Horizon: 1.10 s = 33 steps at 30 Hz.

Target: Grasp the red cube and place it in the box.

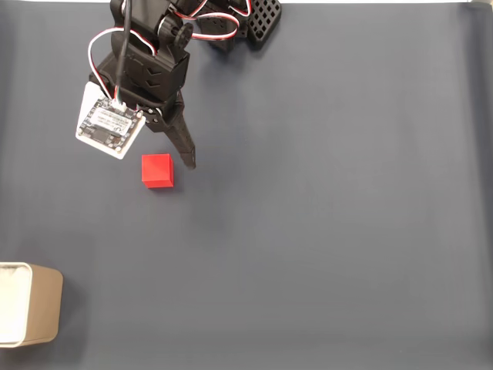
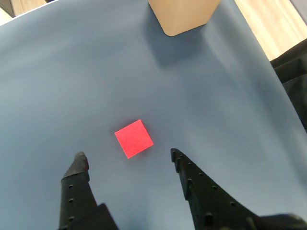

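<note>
The red cube (image 1: pixel 157 170) lies on the dark blue mat, and in the wrist view the red cube (image 2: pixel 134 139) sits just ahead of my fingertips, centred between them. My gripper (image 1: pixel 160 153) hovers at the cube's upper edge in the fixed view; one black finger (image 1: pixel 185 142) shows to the cube's right, the other is hidden under the circuit board. In the wrist view my gripper (image 2: pixel 127 155) is open, nothing between its fingers. The tan box (image 1: pixel 42 304) stands at the lower left edge; in the wrist view the box (image 2: pixel 184 14) is at the top.
A white circuit board (image 1: pixel 112 127) rides on the arm, left of the cube. The arm's base (image 1: pixel 239 23) is at the top. The mat (image 1: pixel 331 231) stretches open to the right. Wooden floor (image 2: pixel 273 24) and a dark object (image 2: pixel 292 72) lie beyond the mat's edge.
</note>
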{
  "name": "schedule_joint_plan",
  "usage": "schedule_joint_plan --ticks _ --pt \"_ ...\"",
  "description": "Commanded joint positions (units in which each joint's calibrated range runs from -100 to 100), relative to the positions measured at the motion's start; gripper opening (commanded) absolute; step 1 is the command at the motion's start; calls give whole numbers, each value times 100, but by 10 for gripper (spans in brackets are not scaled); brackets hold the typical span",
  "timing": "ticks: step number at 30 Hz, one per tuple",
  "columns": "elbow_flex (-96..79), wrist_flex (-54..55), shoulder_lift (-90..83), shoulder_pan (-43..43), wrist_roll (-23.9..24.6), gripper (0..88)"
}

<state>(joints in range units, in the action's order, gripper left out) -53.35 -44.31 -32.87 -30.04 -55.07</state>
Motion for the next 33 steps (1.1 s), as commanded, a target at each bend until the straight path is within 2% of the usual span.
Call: schedule_joint_plan --ticks 1,13,33 --pt "70 112 -119 71 147 411" --pt "143 505 280 85 376 433" --pt "-176 1046 445 377 327 434"
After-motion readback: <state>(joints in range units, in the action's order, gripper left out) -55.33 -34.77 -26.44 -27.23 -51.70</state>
